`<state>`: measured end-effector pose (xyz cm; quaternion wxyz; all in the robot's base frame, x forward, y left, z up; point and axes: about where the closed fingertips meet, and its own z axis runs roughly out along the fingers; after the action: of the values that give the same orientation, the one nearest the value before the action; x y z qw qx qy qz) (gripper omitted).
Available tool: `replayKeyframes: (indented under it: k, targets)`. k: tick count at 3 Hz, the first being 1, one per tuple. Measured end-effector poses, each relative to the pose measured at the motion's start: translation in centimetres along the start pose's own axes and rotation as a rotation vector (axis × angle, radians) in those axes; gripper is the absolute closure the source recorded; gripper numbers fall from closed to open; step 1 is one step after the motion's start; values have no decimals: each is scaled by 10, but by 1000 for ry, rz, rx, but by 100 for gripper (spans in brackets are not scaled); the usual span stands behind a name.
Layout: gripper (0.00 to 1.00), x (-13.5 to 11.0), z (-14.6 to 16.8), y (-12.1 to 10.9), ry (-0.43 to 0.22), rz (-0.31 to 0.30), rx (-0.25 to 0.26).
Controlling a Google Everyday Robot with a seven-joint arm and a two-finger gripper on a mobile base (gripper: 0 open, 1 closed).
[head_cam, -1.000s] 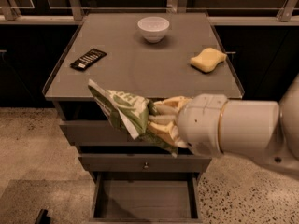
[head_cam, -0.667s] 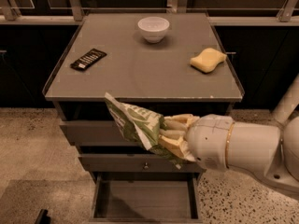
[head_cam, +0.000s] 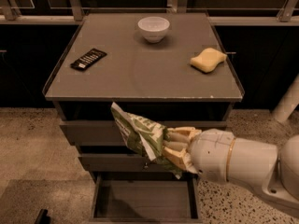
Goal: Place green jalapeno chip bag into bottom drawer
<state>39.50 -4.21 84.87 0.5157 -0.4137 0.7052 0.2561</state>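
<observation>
Since the earlier frames the gripper [head_cam: 172, 146] and the green jalapeno chip bag [head_cam: 138, 133] have sunk lower and rightward, and are now at mid-frame in front of the two upper drawer fronts [head_cam: 88, 130]. The step in hand is the carry down to the bottom drawer [head_cam: 140, 202], pulled open at lower centre; the next move likely calls for more descent over its bare floor, then release. The jaws are clamped on the bag's right end, the rest jutting up and left of them, above the drawer, not in it.
</observation>
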Motion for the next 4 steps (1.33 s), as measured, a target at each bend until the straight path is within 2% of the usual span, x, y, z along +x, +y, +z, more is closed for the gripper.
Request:
replayKeyframes:
  k: [1,2,3,4]
  targets:
    - [100,58,3,10,-61,122,48]
    - [100,129,0,14,-119,230,143]
    - [100,194,5,4,-143,330,189]
    - [100,204,14,9,-192,389,166]
